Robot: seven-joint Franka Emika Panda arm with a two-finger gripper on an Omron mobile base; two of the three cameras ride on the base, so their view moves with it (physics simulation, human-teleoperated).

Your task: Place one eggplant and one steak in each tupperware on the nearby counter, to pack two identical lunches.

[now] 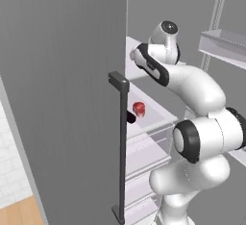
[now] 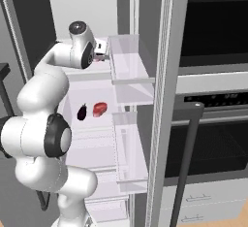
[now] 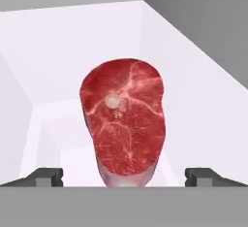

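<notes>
Setting: the arm reached into an open fridge (image 2: 145, 124), its door (image 1: 57, 99) swung wide at the left of the left base view, a dark oven (image 2: 213, 138) beside it on the right.
Gripper: the gripper (image 3: 124, 176) sat at the upper shelf (image 2: 92, 75), aimed along it toward the back wall, probably so the fingers could pass either side of the meat.
Jaws: spread wide and holding nothing; the two fingertips (image 3: 44, 176) stood well apart, one at each side of the steak's near end.
Upper steak: a red marbled steak (image 3: 125, 124) lay flat on the white shelf, nearer its right side wall, just ahead of the fingertips.
Lower shelf: a second steak (image 2: 100, 109) and a dark eggplant (image 2: 82, 112) rested side by side near the front edge of the lower shelf (image 1: 153, 118), untouched.
Step in hand: judged to be the approach before a first grasp; closing looked like the next need.
Tupperware and counter: cannot be told from here.
</notes>
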